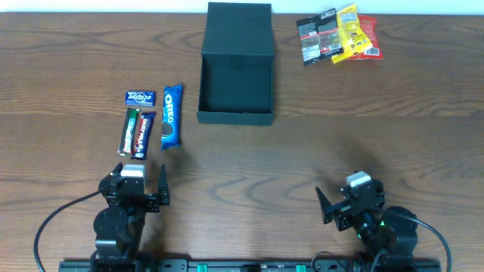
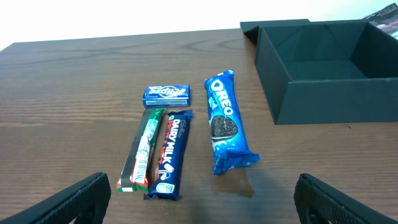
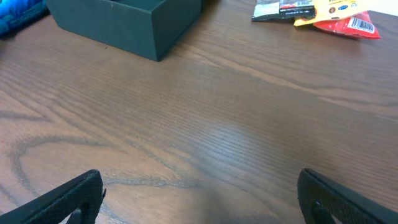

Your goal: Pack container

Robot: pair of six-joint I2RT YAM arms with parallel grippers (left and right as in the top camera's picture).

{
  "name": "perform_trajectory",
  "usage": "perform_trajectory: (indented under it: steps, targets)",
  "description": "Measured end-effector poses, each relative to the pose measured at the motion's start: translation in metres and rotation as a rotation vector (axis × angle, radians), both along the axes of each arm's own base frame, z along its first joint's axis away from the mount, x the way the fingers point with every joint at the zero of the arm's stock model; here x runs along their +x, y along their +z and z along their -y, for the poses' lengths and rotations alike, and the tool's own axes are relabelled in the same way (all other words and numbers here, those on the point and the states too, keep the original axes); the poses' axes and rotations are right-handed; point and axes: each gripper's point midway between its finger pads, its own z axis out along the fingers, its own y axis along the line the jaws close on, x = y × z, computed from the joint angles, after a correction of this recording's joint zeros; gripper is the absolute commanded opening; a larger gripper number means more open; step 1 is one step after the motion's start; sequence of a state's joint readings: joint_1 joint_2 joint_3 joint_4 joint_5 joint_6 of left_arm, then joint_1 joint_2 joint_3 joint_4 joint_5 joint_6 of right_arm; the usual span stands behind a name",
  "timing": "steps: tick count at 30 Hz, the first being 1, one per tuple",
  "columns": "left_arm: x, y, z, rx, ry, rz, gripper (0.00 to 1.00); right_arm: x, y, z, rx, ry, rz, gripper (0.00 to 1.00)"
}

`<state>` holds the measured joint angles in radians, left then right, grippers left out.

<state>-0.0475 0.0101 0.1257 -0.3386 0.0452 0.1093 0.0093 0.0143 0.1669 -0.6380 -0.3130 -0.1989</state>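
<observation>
container (image 1: 235, 117): far centre of table (image 1: 302, 159), lid open
left gripper (image 1: 141, 180): released, fingers wide, near Oreo pack (image 1: 171, 115)
right gripper (image 1: 349, 198): released, fingers wide, well apart from container

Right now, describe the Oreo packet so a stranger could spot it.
Start at the big open dark container and look to its left. The Oreo packet is the item nearest the container there: a long bright blue wrapper picturing a cookie, wider than the dark Dairy Milk bar beside it.
</observation>
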Motion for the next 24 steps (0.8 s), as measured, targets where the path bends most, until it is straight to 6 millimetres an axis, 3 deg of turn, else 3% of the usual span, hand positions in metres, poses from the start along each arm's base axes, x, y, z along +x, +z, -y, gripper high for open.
perform_trajectory:
  steps: [11,14,18,24]
  targets:
    - [0.000,0.000,0.000,0.000,0.000,0.000,0.96,0.000,0.000,0.000,0.001,0.000,0.001,0.99]
    - [0.000,0.000,0.000,0.000,0.000,0.000,0.95,0.004,0.010,-0.002,0.032,0.001,0.037,0.99]
    - [0.000,0.000,0.000,0.000,0.000,0.000,0.95,0.010,0.043,-0.020,0.271,0.021,0.094,0.99]
    - [0.000,0.000,0.000,0.000,0.000,0.000,0.96,0.003,0.043,-0.033,0.583,-0.022,-0.074,0.99]
